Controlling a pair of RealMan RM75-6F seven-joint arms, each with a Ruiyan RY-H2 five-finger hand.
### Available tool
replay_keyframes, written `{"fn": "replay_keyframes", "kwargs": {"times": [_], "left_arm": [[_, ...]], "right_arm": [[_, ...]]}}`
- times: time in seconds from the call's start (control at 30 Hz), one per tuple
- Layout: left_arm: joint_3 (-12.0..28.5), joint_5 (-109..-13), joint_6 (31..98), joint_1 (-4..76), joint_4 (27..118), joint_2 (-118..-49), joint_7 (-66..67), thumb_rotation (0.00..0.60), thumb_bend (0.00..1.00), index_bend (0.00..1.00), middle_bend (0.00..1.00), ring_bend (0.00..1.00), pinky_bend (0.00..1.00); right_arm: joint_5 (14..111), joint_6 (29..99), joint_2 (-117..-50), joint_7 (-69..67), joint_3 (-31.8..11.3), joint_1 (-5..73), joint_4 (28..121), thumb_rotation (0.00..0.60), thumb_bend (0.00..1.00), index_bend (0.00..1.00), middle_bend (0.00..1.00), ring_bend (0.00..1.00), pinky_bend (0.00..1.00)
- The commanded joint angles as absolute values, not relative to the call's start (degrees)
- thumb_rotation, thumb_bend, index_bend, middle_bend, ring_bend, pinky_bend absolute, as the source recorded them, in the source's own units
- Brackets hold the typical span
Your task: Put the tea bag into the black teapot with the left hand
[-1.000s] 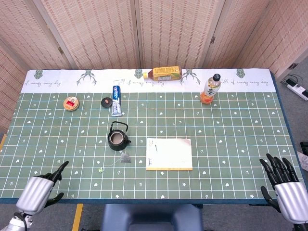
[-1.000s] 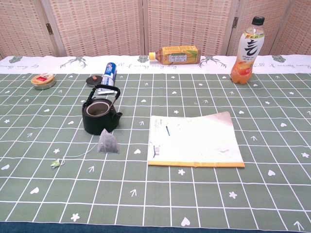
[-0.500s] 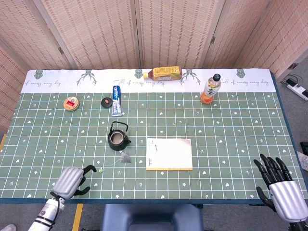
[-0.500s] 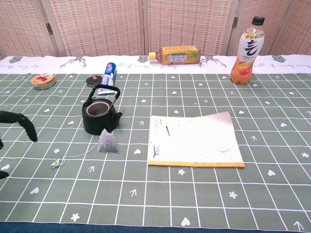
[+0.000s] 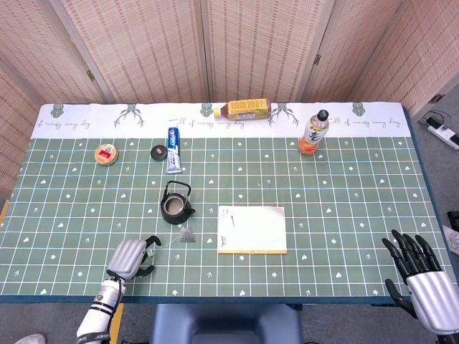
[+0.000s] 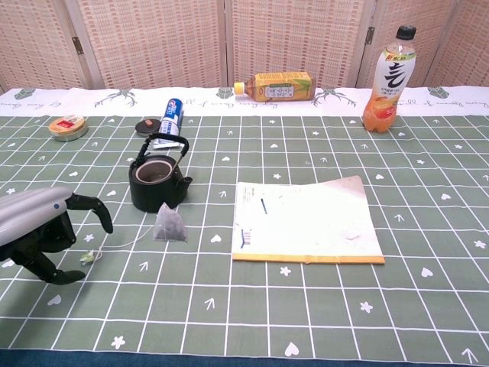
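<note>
At the near edge of the surface (image 5: pixel 344 186), the left hand (image 6: pixel 38 229) hovers low with its fingers curled apart and nothing in them, just beside the small tag (image 6: pixel 89 258) on the string. The right hand (image 5: pixel 419 276) is off the near right corner, fingers spread, empty. The tea bag (image 6: pixel 170 225) stands in front of the teapot (image 6: pixel 158 182), whose lid is off. A notebook (image 6: pixel 306 222) lies to their right.
</note>
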State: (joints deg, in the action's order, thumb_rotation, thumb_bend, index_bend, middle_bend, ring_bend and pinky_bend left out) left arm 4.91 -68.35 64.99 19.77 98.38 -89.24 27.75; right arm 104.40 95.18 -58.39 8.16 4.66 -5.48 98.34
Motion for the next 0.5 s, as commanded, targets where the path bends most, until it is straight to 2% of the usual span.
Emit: {"fn": "replay_keyframes", "kwargs": {"times": [0.03,0.5], "left_arm": [[5.04,-68.06,64.95,20.11,98.04,-89.35,27.70,0.600,0.19,0.37,1.00,1.00,1.00],[4.19,-64.91,63.71,21.53,95.20,-90.02,27.07,0.600,0.23,0.39,1.00,1.00,1.00]], "right_arm": [[104.36,95.06,-58.42,8.24,4.66,-5.46,98.34,0.600,0.42,0.00,0.00,0.00,0.00],[104.42,95.34,-58.40,8.10,4.58,-5.53,98.26,0.600,0.42,0.00,0.00,0.00,0.00]]}}
